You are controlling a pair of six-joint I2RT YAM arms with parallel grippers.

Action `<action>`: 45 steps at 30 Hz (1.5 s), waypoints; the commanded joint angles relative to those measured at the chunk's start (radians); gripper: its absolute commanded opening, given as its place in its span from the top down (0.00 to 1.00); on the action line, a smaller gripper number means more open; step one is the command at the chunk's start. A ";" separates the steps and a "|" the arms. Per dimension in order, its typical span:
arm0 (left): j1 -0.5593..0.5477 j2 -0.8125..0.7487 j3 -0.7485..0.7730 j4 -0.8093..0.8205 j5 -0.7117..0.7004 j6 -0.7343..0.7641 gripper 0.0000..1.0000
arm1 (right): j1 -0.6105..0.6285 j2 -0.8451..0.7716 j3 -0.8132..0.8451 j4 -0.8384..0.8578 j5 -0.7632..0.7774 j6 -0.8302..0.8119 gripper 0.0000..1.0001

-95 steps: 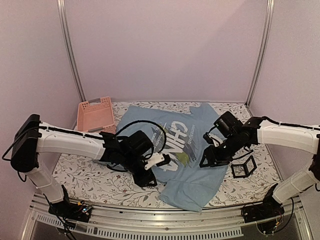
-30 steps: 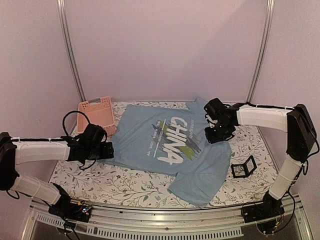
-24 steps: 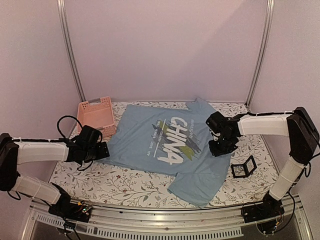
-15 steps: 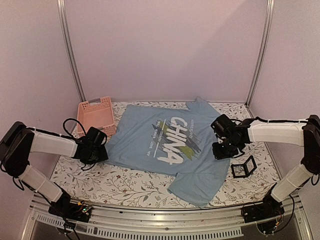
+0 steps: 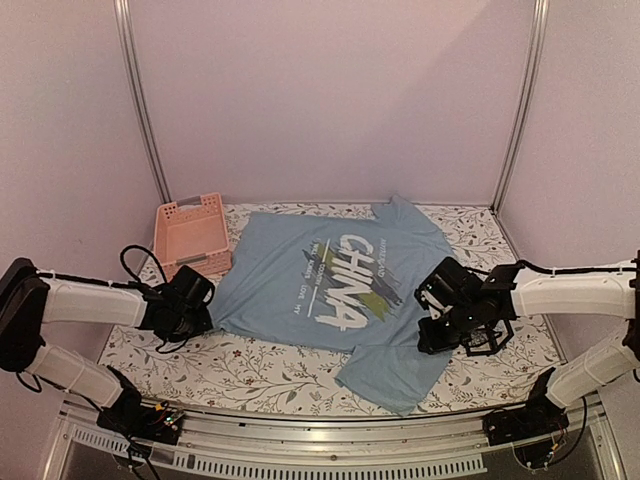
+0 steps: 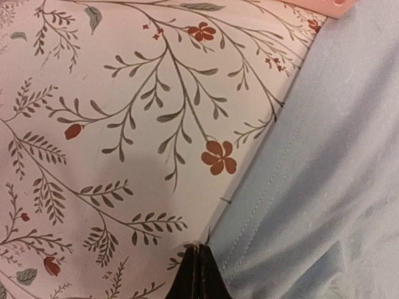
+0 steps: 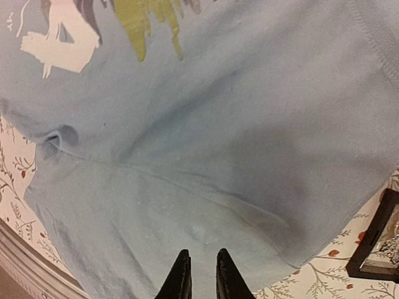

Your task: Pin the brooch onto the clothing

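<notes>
The clothing (image 5: 300, 270), a light blue T-shirt with a white "CHINA" print, lies spread on the flowered tablecloth. My left gripper (image 5: 207, 317) is low at its left hem. In the left wrist view the gripper (image 6: 199, 250) is shut, its tips right at the hem of the clothing (image 6: 324, 174), with no cloth visibly between them. My right gripper (image 5: 428, 340) hovers over the lower right part of the clothing (image 7: 249, 124). Its jaws (image 7: 199, 256) stand narrowly open with nothing between them. A pale glittery bit, perhaps the brooch (image 7: 391, 246), shows in the black box.
A pink basket (image 5: 190, 235) stands at the back left, its corner (image 6: 340, 5) near the left gripper. A small black open-frame box (image 7: 374, 240) sits on the cloth right of the shirt, mostly hidden under the right arm in the top view.
My left gripper has closed at the shirt's left hem. The right arm has drawn back toward the near edge along the shirt's right side, now covering the black box, its jaws narrower.
</notes>
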 commanded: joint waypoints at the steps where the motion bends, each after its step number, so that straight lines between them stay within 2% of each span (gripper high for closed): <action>1: -0.036 -0.066 -0.022 -0.148 -0.067 -0.089 1.00 | 0.082 0.003 -0.054 0.008 -0.070 0.059 0.87; 8: -0.065 -0.155 -0.029 -0.294 -0.129 -0.150 1.00 | 0.170 0.061 -0.120 0.005 -0.109 0.175 0.90; 14: -0.068 -0.247 -0.069 -0.336 -0.125 -0.197 1.00 | 0.169 -0.058 -0.211 -0.130 -0.058 0.326 0.93; 19: -0.072 -0.286 -0.071 -0.349 -0.135 -0.185 1.00 | 0.169 -0.176 -0.214 -0.170 -0.064 0.383 0.93; 25: -0.079 -0.257 -0.056 -0.380 -0.137 -0.188 0.96 | 0.170 -0.149 -0.111 -0.216 -0.053 0.367 0.91; 28: -0.088 -0.273 -0.063 -0.396 -0.146 -0.221 0.89 | 0.166 -0.129 -0.010 -0.261 -0.009 0.339 0.89; 29: -0.089 -0.283 -0.064 -0.403 -0.157 -0.239 0.82 | 0.158 -0.123 0.018 -0.274 0.018 0.330 0.89; 31: -0.090 -0.312 -0.064 -0.420 -0.174 -0.260 0.54 | 0.135 -0.112 0.069 -0.296 0.049 0.293 0.88; 32: -0.091 -0.328 -0.062 -0.427 -0.185 -0.262 0.45 | 0.124 -0.101 0.092 -0.304 0.061 0.280 0.86; 34: -0.093 -0.355 -0.050 -0.435 -0.208 -0.253 0.39 | 0.105 -0.087 0.134 -0.315 0.081 0.245 0.85; 36: -0.096 -0.377 -0.025 -0.424 -0.239 -0.216 0.40 | 0.083 -0.070 0.170 -0.319 0.097 0.219 0.83; 38: -0.096 -0.387 0.012 -0.283 -0.240 -0.070 0.44 | 0.056 -0.050 0.212 -0.316 0.108 0.188 0.83; 40: -0.097 -0.364 0.049 -0.107 -0.179 0.102 0.46 | 0.040 -0.029 0.253 -0.304 0.111 0.160 0.83; 42: -0.096 -0.303 0.105 0.012 -0.141 0.215 0.47 | 0.023 0.004 0.289 -0.288 0.113 0.130 0.82; 45: -0.090 -0.124 0.237 0.129 -0.128 0.351 0.48 | -0.031 0.063 0.325 -0.265 0.110 0.069 0.81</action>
